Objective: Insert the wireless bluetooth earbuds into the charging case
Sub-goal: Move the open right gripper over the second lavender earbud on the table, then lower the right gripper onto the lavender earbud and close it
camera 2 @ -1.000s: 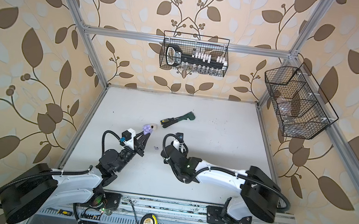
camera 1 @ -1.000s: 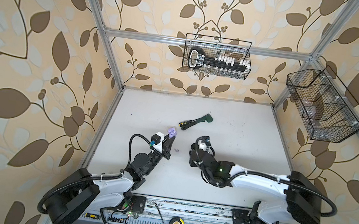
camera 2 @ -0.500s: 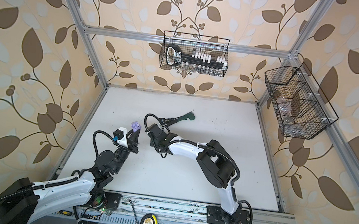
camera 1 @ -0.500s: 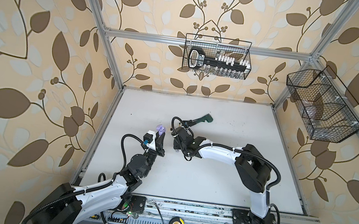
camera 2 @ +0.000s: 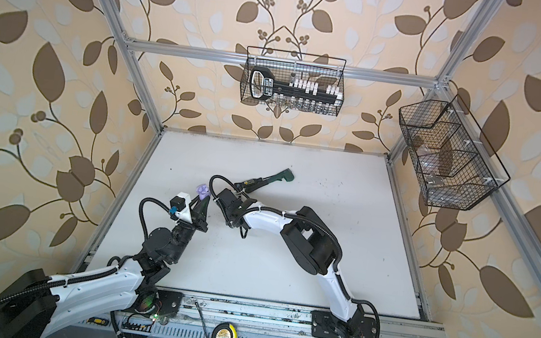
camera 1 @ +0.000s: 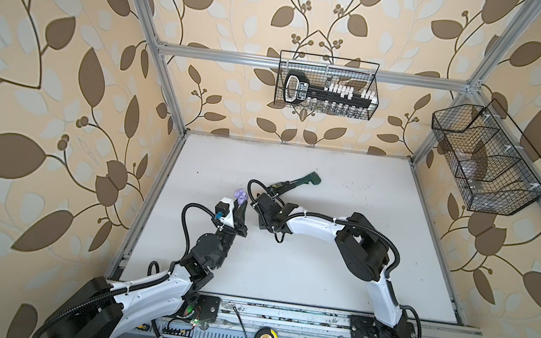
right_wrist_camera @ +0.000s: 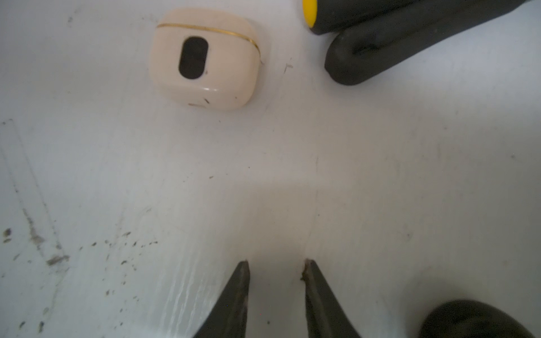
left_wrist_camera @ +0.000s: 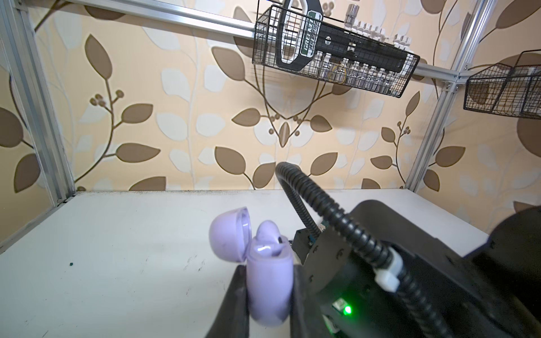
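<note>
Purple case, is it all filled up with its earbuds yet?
Partly. Done: the lilac case is open with one lilac earbud seated. In hand: the left tool grips that case; the right tool is open and empty. Left: the cream case lies shut; no other earbuds show.

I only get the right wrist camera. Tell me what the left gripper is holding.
Observer: The left gripper is shut on a lilac case.
Operator: Report its lid.
Observer: The lid stands open, swung back on its hinge.
</note>
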